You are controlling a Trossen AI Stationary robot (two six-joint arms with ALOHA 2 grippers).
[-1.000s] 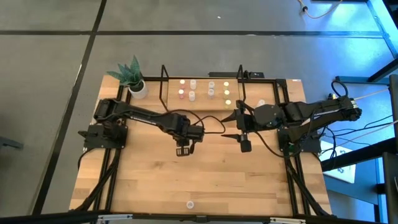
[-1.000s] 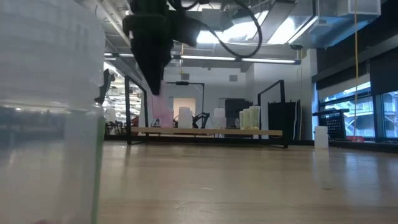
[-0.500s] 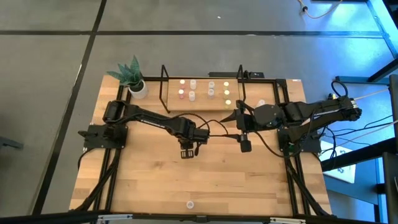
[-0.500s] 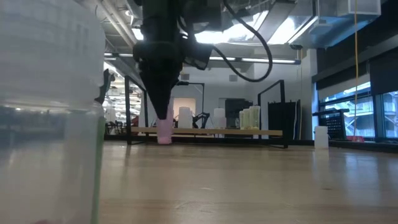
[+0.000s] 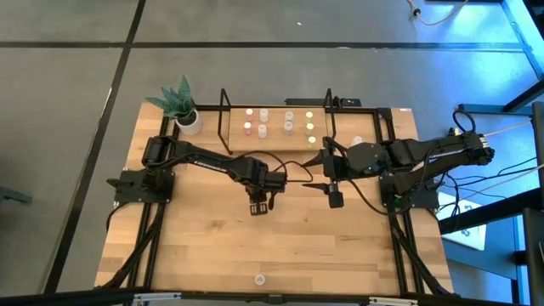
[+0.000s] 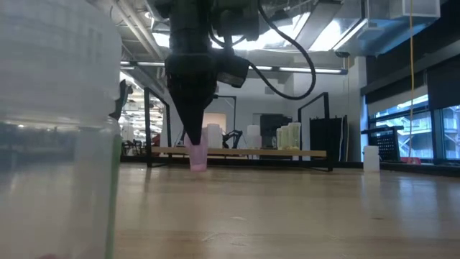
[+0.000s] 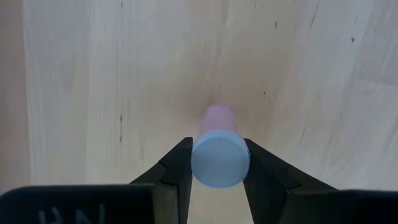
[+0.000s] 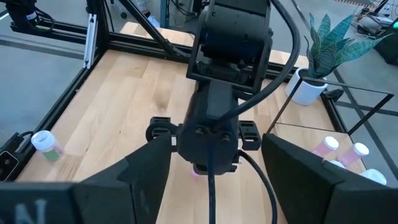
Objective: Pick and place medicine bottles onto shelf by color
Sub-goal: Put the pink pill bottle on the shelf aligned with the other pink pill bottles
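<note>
Already your left gripper point(image 7: 215, 163) is clamped on a pink medicine bottle point(image 7: 217, 149) at mid-table, its base at the wood.

Likely it's light, stiff and slick, so keep the pinch high on the sides under the cap, as now, and hold it upright. Your right gripper point(image 5: 335, 199) waits with jaws apart beside the shelf point(image 5: 276, 145), where other bottles stand.

The left wrist view looks down on a pink bottle point(image 7: 219, 149) with a whitish cap. The two dark fingers point(image 7: 178, 168) of the left gripper point(image 7: 219, 168) press against the cap from both sides. Under the bottle lies the light wooden table point(image 7: 93, 87).
</note>
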